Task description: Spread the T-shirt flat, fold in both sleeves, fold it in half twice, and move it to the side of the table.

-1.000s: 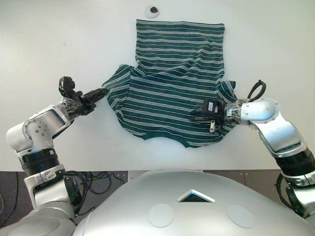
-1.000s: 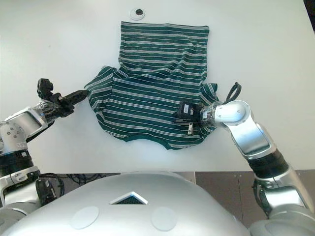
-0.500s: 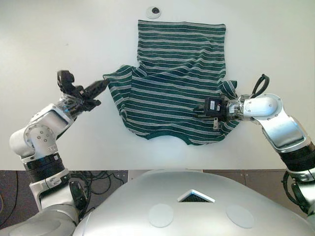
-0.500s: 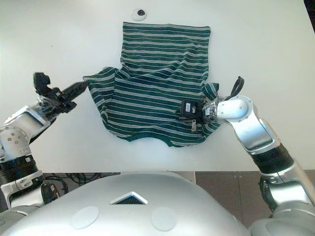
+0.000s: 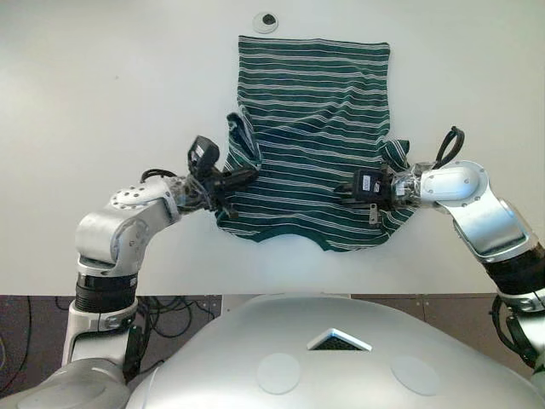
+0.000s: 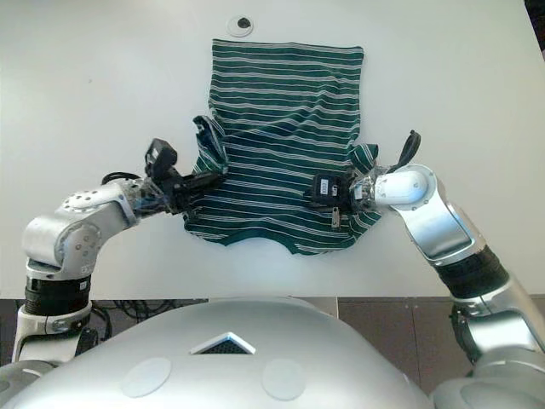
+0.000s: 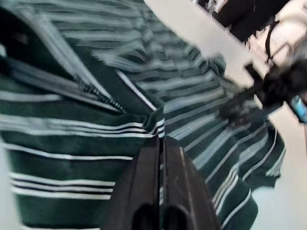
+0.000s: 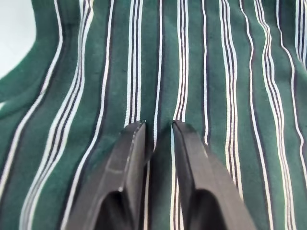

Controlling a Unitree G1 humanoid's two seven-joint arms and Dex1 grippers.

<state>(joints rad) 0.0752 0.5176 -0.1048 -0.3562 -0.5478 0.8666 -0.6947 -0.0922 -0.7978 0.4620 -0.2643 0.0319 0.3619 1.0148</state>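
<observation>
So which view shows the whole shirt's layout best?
The left eye view: the whole shirt lies in frame on the table, its left sleeve folded inward at the left claw, the right claw at the right sleeve. The right eye view shows the same. Each wrist view gives a close patch of stripes at its claw's tips.

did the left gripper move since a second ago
Yes. The left gripper swung toward the robot's right, from the white table onto the green striped T-shirt, whose far hem stayed put.
</observation>
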